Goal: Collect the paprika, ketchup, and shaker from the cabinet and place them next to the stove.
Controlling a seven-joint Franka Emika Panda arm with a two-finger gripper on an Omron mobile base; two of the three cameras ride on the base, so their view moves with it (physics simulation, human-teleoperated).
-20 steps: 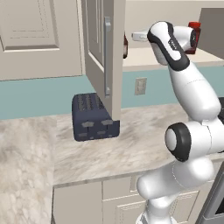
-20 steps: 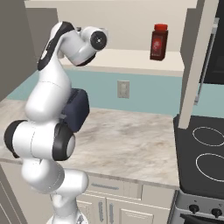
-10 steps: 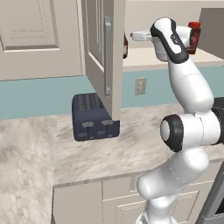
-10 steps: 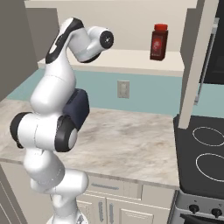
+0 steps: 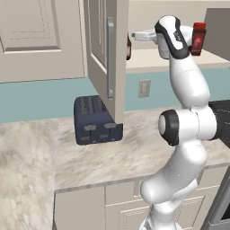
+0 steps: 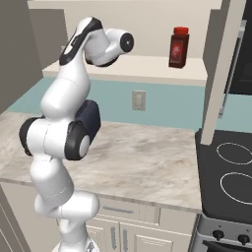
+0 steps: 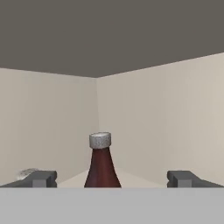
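Inside the cabinet (image 5: 101,49), whose panelled door is swung open, a dark red ketchup bottle (image 7: 101,166) with a silver cap stands on the cream shelf (image 6: 147,69). My gripper (image 7: 111,179) is open and level with it, a little short of the bottle, one fingertip (image 7: 41,178) on each side. From the left base view the bottle (image 5: 129,47) peeks out behind the door edge, just ahead of my hand. The red-capped paprika jar (image 6: 178,47) stands farther right on the shelf. A small pale object (image 7: 27,173) shows behind the left fingertip; whether it is the shaker is unclear. The black stove (image 6: 229,167) lies at the right.
A dark blue-grey toaster (image 5: 96,120) sits on the marble counter (image 6: 142,157) under the open door, whose silver bar handle (image 5: 110,58) faces me. A second cabinet door (image 6: 221,74) hangs open above the stove's left edge. A wall socket (image 6: 138,100) is below the shelf.
The arm's upper links have swung up and over, and the hand has risen slightly at the cabinet opening. The jaws have stayed open. Bottle and jar have not moved.
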